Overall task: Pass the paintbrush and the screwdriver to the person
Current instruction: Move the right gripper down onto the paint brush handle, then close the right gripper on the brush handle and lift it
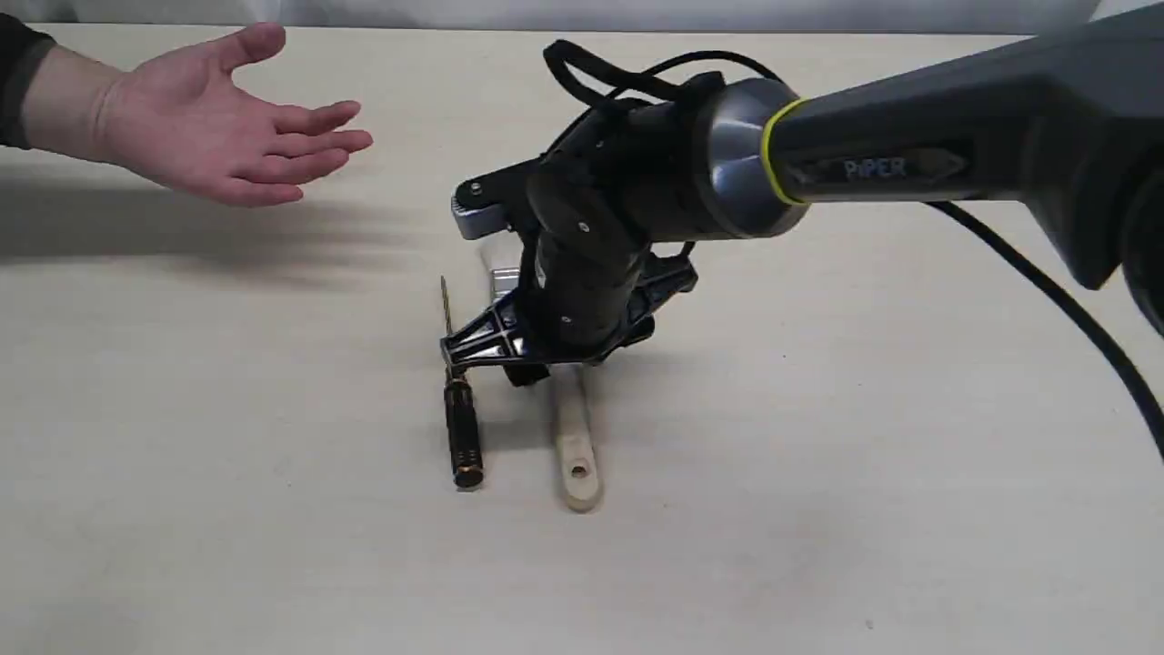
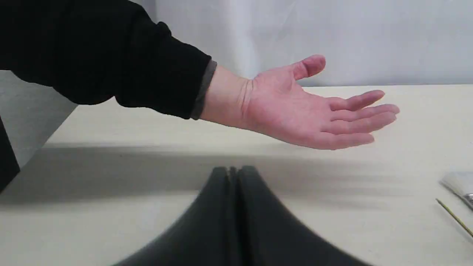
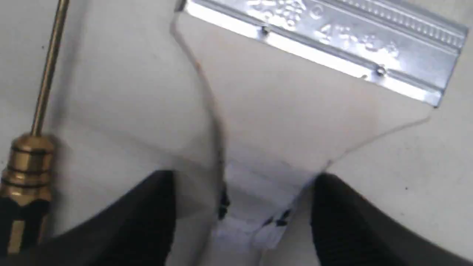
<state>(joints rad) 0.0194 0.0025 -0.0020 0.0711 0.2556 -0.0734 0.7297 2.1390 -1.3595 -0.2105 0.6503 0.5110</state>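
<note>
The paintbrush [image 1: 576, 446] lies on the table, its wooden handle pointing to the near side, and its silver ferrule [image 3: 325, 44] shows at the top right of the right wrist view. Just left of it lies the black-handled screwdriver [image 1: 462, 437], whose gold collar [image 3: 27, 162] sits beside one finger. My right gripper [image 1: 546, 364] is low over the brush, open, with its fingers [image 3: 147, 207] on either side of the handle's neck. The person's hand [image 1: 209, 127] is held palm up at the far left. My left gripper [image 2: 234, 170] is shut and empty, below and in front of that hand [image 2: 295, 107].
The right arm's black cable [image 1: 1046, 291] trails over the table on the right. The table's left edge [image 2: 55, 129] and a pale wall show in the left wrist view, where the brush bristles [image 2: 458, 183] and screwdriver shaft [image 2: 454, 218] also appear.
</note>
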